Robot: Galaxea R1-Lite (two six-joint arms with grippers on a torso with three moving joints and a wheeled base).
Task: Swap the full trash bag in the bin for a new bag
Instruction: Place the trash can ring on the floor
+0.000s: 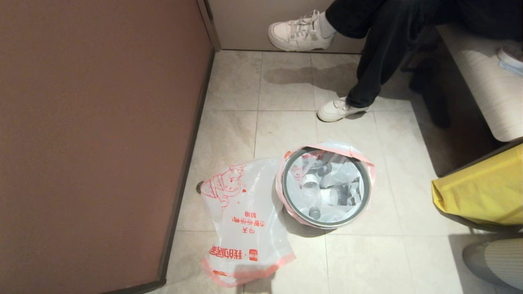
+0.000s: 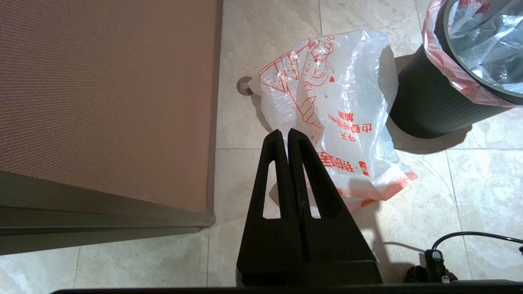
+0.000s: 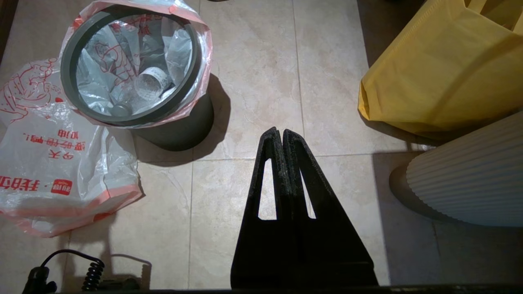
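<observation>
The bin [image 1: 286,192] [image 2: 425,106] [image 3: 179,130] stands on the tiled floor, black with a grey ring on top. The full trash bag [image 1: 327,183] [image 3: 135,69] lines it, pink hem folded over the rim, clear bottles inside. The new bag [image 1: 241,216] [image 2: 339,114] [image 3: 57,163] lies limp on the floor beside the bin, toward the wall. My left gripper [image 2: 284,131] hangs shut and empty above the floor near that bag. Above bare tiles my right gripper [image 3: 278,130] is shut too, holding nothing. Neither arm shows in the head view.
A brown wall panel [image 1: 94,139] closes the left side. A seated person's legs and white shoes [image 1: 339,109] are beyond the bin. A yellow bag [image 1: 478,192] [image 3: 445,69] and a ribbed white object [image 3: 470,179] stand at the right. A small floor stop [image 2: 244,85] sits by the wall.
</observation>
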